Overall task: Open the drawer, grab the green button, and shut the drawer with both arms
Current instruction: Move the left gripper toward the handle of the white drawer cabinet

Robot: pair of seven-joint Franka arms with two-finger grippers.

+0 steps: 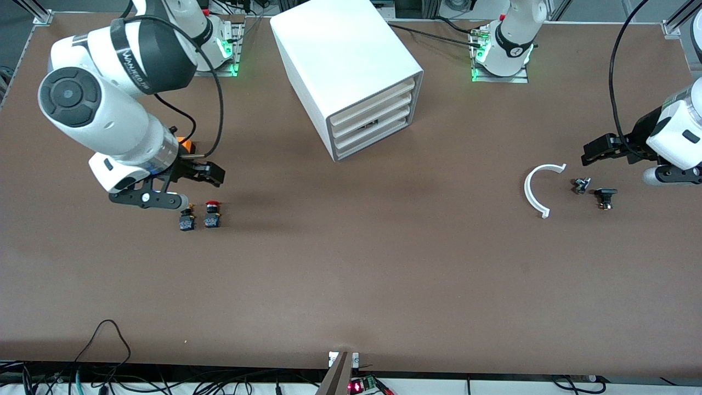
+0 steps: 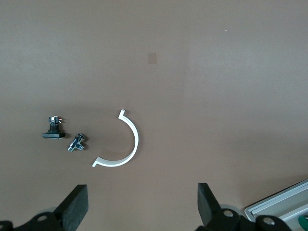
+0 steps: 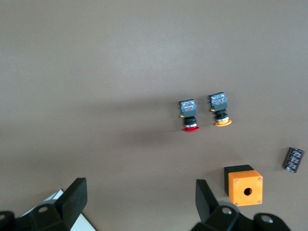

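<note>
Brown table [image 1: 351, 285] carries white cabinet [image 1: 343, 66], red-capped button [image 1: 212, 215], yellow-capped button [image 1: 187, 219], white arc [image 1: 535, 189].

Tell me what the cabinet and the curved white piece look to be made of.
Cabinet: likely plastic, smooth matte white shell, cream drawer fronts. Curved piece: probably rigid plastic, thin even white strip with squared ends; painted metal can't be ruled out.

Below the wide-spread left gripper [image 2: 139, 207], a white half-ring [image 2: 126, 149], small metal fitting [image 2: 77, 143] and black part [image 2: 53, 130] lie on the counter [image 2: 216, 72].
</note>
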